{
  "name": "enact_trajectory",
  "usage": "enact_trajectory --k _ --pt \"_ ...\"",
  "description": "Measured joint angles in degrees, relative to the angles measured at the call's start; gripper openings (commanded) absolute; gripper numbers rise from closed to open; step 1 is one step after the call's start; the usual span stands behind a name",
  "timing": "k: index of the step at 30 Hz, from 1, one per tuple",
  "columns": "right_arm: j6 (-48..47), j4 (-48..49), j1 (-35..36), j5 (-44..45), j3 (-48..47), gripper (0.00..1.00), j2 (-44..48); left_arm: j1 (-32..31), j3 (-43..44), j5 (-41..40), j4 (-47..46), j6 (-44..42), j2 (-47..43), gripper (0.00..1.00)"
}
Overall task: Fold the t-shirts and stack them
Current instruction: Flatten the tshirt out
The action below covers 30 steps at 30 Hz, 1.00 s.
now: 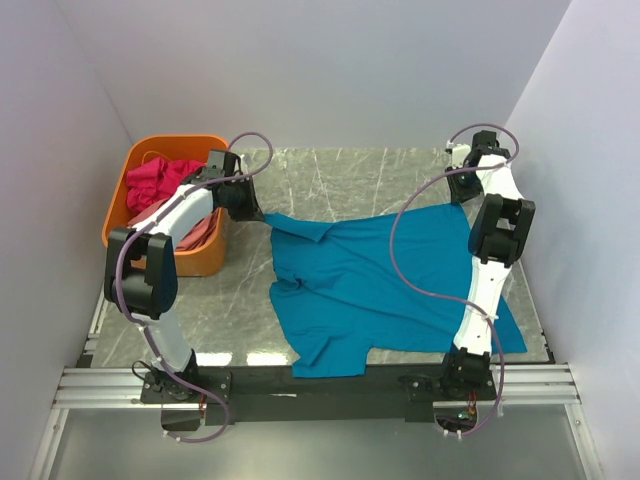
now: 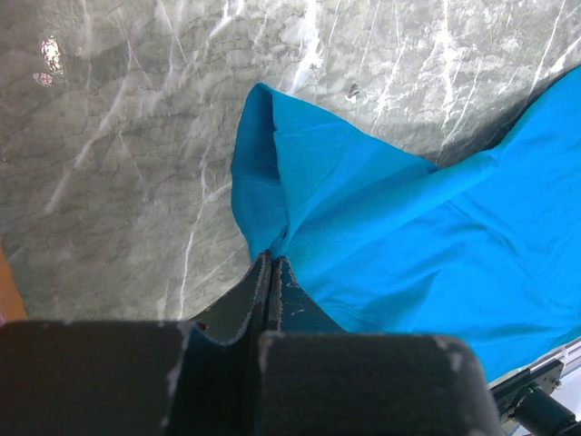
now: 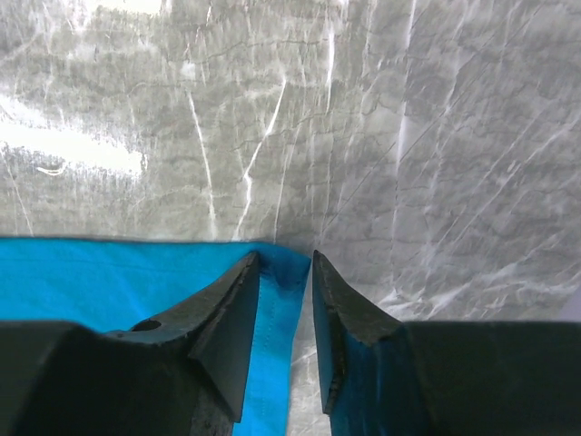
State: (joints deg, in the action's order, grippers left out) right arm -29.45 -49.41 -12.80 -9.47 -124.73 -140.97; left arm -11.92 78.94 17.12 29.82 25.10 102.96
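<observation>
A teal-blue t-shirt (image 1: 370, 280) lies spread and rumpled over the marble table. My left gripper (image 1: 256, 213) is at its far left corner; in the left wrist view the jaws (image 2: 270, 259) are pressed together on a pinch of the teal fabric (image 2: 408, 236), which rises in a fold. My right gripper (image 1: 462, 192) is at the far right corner. In the right wrist view it (image 3: 286, 259) stands open with a gap, straddling the hemmed corner of the shirt (image 3: 109, 272). A magenta-pink t-shirt (image 1: 155, 178) and a salmon-pink one (image 1: 205, 232) lie bunched in the basket.
The orange plastic basket (image 1: 170, 143) stands at the back left, right beside the left arm. White walls close in the table on three sides. A metal rail (image 1: 320, 385) runs along the near edge, with the shirt's hem close to it.
</observation>
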Motion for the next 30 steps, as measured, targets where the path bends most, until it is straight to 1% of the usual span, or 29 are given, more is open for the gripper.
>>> enact_trajectory --k 5,9,11,13,15,16,17,18,20,21,24,25,26,27,29,30 --pt "0.0 -1.09 -0.11 -0.28 -0.68 0.37 -0.24 0.02 0.0 0.0 0.0 0.0 0.0 0.0" --pt "0.0 -2.6 -0.11 -0.28 -3.56 0.37 -1.95 0.02 0.0 -0.02 0.0 0.0 0.0 0.0" --pt "-0.04 -2.95 -0.11 -0.33 -4.13 0.33 -2.34 0.0 0.0 -0.02 0.0 0.0 0.0 0.0" --pt "-0.13 -3.45 -0.11 -0.44 -4.57 0.26 -2.54 0.02 0.0 -0.02 -0.02 -0.02 0.0 0.0" --pt "-0.24 -4.0 -0.11 -0.48 -4.72 0.25 -2.58 0.0 0.0 -0.02 0.0 -0.02 0.0 0.0" --pt "-0.22 -4.22 -0.11 -0.48 -4.79 0.23 -2.6 0.02 0.0 -0.02 0.0 -0.02 0.0 0.0" --pt "-0.33 -4.52 -0.11 -0.48 -4.96 0.19 -2.67 0.02 -0.02 -0.02 0.0 -0.02 0.0 0.0" --pt "-0.44 -4.72 -0.11 -0.48 -5.09 0.17 -2.69 0.02 0.0 -0.02 0.0 -0.02 0.0 0.0" --pt "-0.52 -5.09 -0.11 -0.5 -5.14 0.08 -2.71 0.02 -0.02 -0.02 0.0 -0.02 0.0 0.0" --pt "-0.52 -5.18 -0.11 -0.52 -5.14 0.08 -2.71 0.02 0.0 -0.02 0.0 -0.02 0.0 0.0" --pt "-0.63 -5.01 -0.11 -0.52 -4.94 0.02 -2.69 0.0 0.0 -0.02 0.0 -0.02 0.0 0.0" --pt "-0.63 -4.5 -0.11 -0.55 -4.44 0.0 -2.49 0.02 -0.02 -0.02 0.0 -0.02 0.0 0.0" --pt "-0.61 -3.91 -0.11 -0.55 -3.65 0.0 -2.1 0.0 0.0 -0.04 -0.02 -0.04 0.0 0.0" --pt "-0.48 -1.77 -0.11 -0.52 -0.76 0.0 -0.55 0.02 -0.02 -0.04 -0.02 -0.04 0.0 0.0" --pt "-0.15 2.12 -0.11 -0.52 6.95 0.0 3.78 0.07 -0.02 -0.07 -0.02 -0.04 0.0 0.0" --pt "0.09 5.62 -0.11 -0.5 14.25 0.0 7.87 0.11 -0.02 -0.07 -0.07 -0.04 0.0 0.0"
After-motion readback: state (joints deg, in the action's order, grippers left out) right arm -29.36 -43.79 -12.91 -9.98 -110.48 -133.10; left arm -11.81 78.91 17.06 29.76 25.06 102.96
